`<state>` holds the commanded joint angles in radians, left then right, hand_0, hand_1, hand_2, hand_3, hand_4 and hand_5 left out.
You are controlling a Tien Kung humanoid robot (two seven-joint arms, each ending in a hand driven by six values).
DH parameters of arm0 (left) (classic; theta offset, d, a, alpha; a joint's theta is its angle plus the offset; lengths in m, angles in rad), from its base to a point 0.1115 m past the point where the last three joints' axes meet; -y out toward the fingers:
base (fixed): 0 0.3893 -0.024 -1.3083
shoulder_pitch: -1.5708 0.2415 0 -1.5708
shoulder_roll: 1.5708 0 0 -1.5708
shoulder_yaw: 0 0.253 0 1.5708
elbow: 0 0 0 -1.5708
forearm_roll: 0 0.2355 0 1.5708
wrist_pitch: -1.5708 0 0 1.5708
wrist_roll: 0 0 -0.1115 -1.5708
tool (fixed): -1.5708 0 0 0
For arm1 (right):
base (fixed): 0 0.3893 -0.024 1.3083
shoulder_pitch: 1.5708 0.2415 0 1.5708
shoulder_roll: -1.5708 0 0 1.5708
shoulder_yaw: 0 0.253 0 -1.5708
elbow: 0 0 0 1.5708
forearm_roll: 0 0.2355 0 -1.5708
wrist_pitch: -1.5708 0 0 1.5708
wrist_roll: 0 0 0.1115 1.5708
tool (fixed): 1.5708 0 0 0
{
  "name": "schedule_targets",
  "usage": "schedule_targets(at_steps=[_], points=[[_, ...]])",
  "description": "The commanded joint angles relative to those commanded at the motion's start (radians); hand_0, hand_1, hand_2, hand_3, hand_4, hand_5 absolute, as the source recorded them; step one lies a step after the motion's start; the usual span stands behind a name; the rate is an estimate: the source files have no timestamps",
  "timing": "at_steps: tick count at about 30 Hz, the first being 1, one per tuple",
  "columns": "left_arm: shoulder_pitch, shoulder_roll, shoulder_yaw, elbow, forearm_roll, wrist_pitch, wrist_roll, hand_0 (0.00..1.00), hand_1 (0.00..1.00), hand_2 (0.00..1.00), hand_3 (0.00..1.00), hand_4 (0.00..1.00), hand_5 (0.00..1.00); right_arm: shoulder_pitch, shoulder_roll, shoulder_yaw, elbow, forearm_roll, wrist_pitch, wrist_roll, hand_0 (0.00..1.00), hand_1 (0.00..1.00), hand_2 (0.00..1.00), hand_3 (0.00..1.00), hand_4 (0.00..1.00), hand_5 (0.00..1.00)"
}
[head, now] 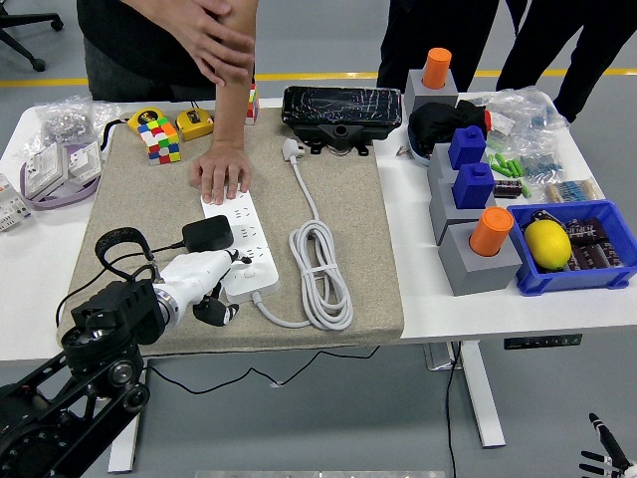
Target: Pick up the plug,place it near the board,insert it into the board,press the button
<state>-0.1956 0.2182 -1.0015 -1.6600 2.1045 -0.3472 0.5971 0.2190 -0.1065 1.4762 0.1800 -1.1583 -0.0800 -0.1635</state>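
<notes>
person's hand (pixel 221 175) pins board (pixel 239 247) at 12 o'clock, steadying it; left hand (pixel 204 284) fingers curled, empty, beside inserted plug (pixel 208 234).

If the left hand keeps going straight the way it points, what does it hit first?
Probably the white power strip: the left hand points right and slightly away, with the strip's near end right before its fingertips. Height above it is unclear.

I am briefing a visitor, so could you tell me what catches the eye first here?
The robot's white left hand lies at the near end of the white power strip on the beige mat, beside a black plug. A person's hand presses the strip's far end.
</notes>
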Motion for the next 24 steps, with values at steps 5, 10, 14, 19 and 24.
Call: schedule_targets(at_steps=[5,10,14,19,24], points=[[0.001,-0.003,0.001,0.004,-0.001,-0.01,0.001,0.178,0.006,0.13,0.784,0.646,0.002,-0.002,0.0,-0.001,0.0,0.001,0.0,0.0,0.786,0.715,0.682,0.668,0.998,0.998],[0.007,-0.006,0.0,-0.001,0.008,-0.001,-0.004,0.178,0.006,0.123,0.613,0.629,0.002,-0.01,0.003,0.003,0.0,-0.004,0.0,0.0,0.787,0.714,0.682,0.668,0.998,0.998],[0.008,-0.008,-0.002,0.001,0.009,0.002,-0.008,0.177,0.005,0.119,0.624,0.609,0.002,-0.011,0.005,0.004,0.0,-0.006,0.0,0.002,0.787,0.715,0.682,0.668,0.998,0.998],[0.01,-0.012,-0.003,0.006,0.013,0.007,-0.013,0.177,0.004,0.118,0.635,0.601,0.002,-0.012,0.006,0.007,0.0,-0.008,-0.001,0.002,0.787,0.715,0.682,0.668,0.998,0.998],[0.005,-0.014,-0.007,-0.002,0.027,0.03,-0.019,0.178,0.002,0.117,0.665,0.588,0.002,-0.01,0.003,0.007,0.0,-0.008,-0.001,0.001,0.787,0.714,0.682,0.667,0.998,0.998]])
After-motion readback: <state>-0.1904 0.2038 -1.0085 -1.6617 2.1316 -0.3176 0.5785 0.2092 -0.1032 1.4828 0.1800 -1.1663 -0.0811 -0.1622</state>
